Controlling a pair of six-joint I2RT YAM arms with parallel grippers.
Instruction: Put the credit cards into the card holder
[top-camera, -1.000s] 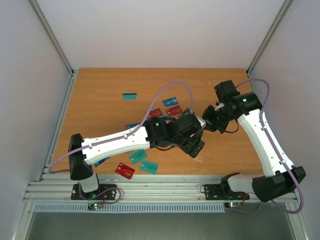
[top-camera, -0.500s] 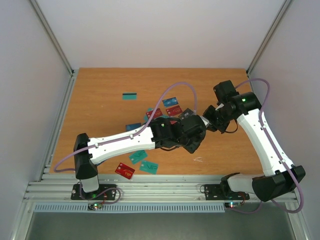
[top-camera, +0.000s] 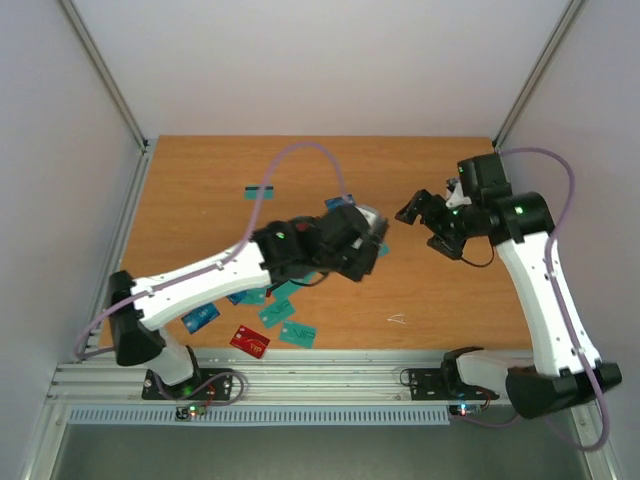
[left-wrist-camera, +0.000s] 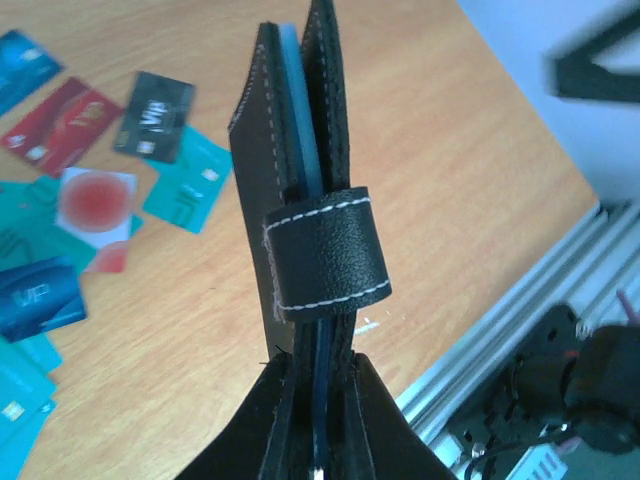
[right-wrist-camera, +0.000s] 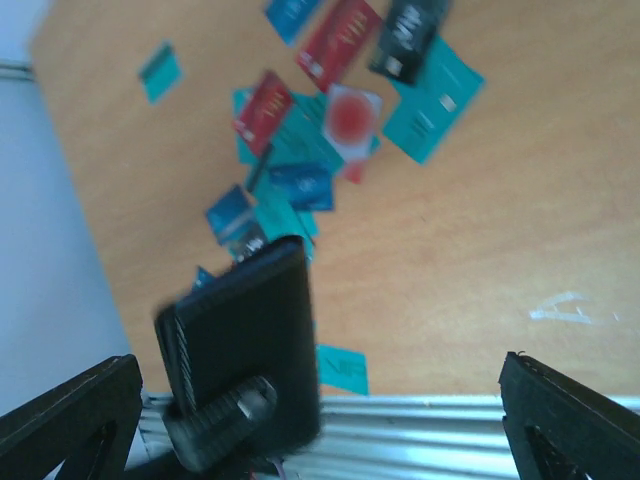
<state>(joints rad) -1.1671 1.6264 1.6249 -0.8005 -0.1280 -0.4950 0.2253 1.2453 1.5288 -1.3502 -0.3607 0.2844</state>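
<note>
Card holder (left-wrist-camera: 325, 255) in left gripper (left-wrist-camera: 318, 385)

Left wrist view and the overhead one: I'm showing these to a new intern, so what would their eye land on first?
The black card holder stands edge-up, clamped in the left gripper, a blue card showing between its leaves. Loose credit cards in teal, red, blue and dark grey lie scattered on the wooden table, and the right gripper hangs open nearby.
</note>
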